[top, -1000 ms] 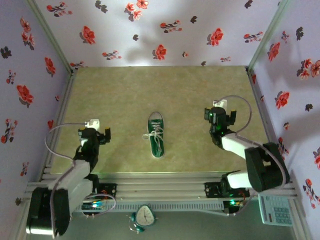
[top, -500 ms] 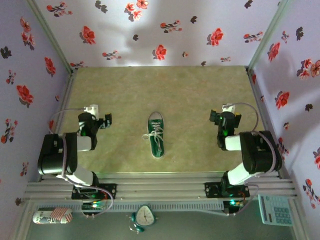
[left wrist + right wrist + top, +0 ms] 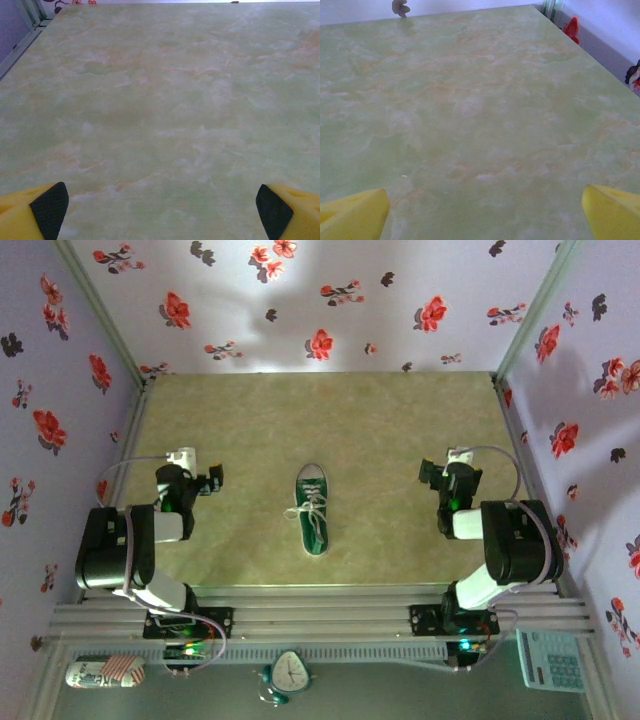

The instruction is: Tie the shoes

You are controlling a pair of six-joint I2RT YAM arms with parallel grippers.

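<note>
Item 1. Sneaker [image 3: 313,510]: one small dark green canvas shoe with a white toe cap and a white sole rim. It lies on the table [image 3: 250,420] about midway between left and right and in the near half, toe to the far side, heel to the near side. The white laces [image 3: 306,510] run down the middle, with a strand straying to the left; from overhead they look untied, though the shoe is too small to be sure.

Item 2. Left gripper [image 3: 160,210]: jaws wide apart and holding nothing. The yellow fingers [image 3: 47,207] with black pads sit at the two lower corners of the wrist view, with bare table between them. It hangs over the left side of the table, well apart from the sneaker.

Item 3. Right gripper [image 3: 485,212]: jaws likewise spread wide and holding nothing, its yellow fingers [image 3: 355,215] over bare table. It stands at the right side, well apart from the sneaker.

Item 4. Left arm [image 3: 130,550] and right arm [image 3: 505,550]: both folded back near their bases on the metal rail [image 3: 320,615].

Item 5. Surroundings: pale walls [image 3: 320,300] with a red and dark flower print on three sides. Beyond the near edge are a small clock [image 3: 290,670], a keypad device [image 3: 552,660] at the right and a striped can [image 3: 100,673] at the left.
</note>
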